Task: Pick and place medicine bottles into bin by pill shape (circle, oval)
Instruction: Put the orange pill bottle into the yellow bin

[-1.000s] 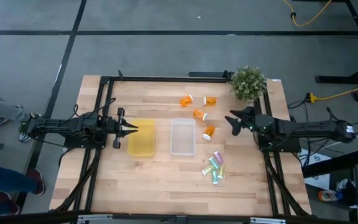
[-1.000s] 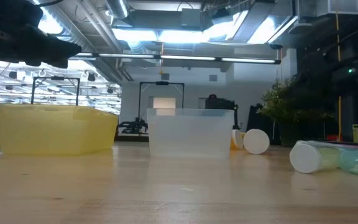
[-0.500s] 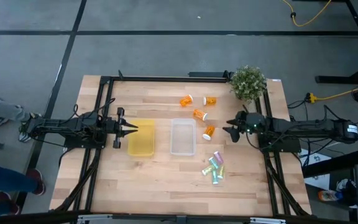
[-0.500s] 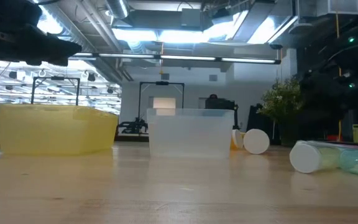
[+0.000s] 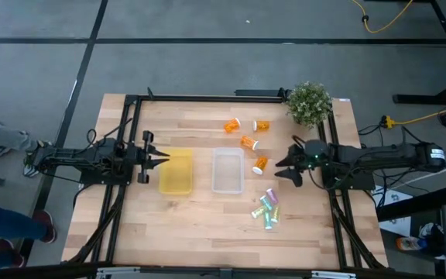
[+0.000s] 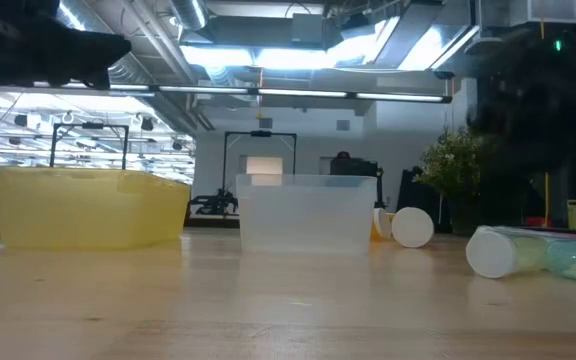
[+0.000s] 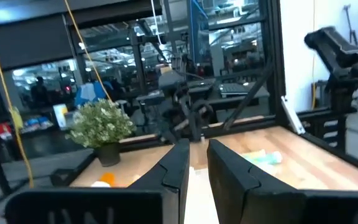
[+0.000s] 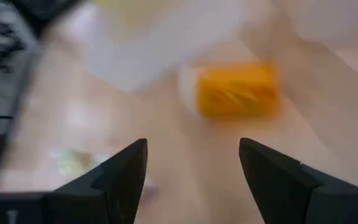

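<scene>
Right pincer [image 5: 283, 164]: fingers spread wide, nothing held; near the orange bottle [image 5: 260, 164], which lies at its 9 o'clock, apart from it.
Left pincer [image 5: 163, 156]: narrow gap between fingers, empty; waits at the yellow bin [image 5: 176, 183]'s 9 o'clock edge.
Risk: the bottle lies on its side, so a finger landing off-centre could likely roll it against the clear bin [image 5: 228, 184].
Room: tight at the bottle's 9 o'clock, beside the clear bin; open counter [image 5: 207, 225] at 6 o'clock, with the green bottles [image 5: 268, 209] near.
</scene>
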Controlling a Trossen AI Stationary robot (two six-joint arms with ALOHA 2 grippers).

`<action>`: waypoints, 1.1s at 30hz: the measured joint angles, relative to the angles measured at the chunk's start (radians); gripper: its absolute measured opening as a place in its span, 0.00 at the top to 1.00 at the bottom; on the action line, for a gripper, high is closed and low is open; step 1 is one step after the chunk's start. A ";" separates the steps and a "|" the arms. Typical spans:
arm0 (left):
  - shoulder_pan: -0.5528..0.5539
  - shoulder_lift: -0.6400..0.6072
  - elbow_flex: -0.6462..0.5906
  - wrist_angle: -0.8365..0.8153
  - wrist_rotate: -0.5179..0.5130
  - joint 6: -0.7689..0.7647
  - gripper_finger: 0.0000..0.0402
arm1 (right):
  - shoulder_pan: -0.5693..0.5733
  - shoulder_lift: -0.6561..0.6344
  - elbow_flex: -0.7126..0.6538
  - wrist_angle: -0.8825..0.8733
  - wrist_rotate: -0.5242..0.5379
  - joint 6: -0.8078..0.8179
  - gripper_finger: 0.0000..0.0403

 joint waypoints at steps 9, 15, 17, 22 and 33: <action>0.000 0.000 0.000 -0.001 0.000 -0.085 0.87 | 0.096 0.102 0.402 -0.497 0.232 0.066 0.36; 0.000 0.000 0.000 -0.002 0.000 -0.086 0.87 | 0.095 0.208 0.576 -0.736 0.325 0.264 0.36; 0.000 0.000 0.000 -0.003 0.000 -0.087 0.87 | 0.095 0.237 0.592 -0.753 0.324 0.302 0.36; 0.000 0.000 0.000 -0.003 0.000 -0.136 0.87 | 0.095 0.300 0.596 -0.774 0.327 0.417 0.36; 0.000 0.000 0.000 -0.002 -0.001 -0.157 0.87 | 0.095 0.461 0.596 -0.751 0.426 0.552 0.36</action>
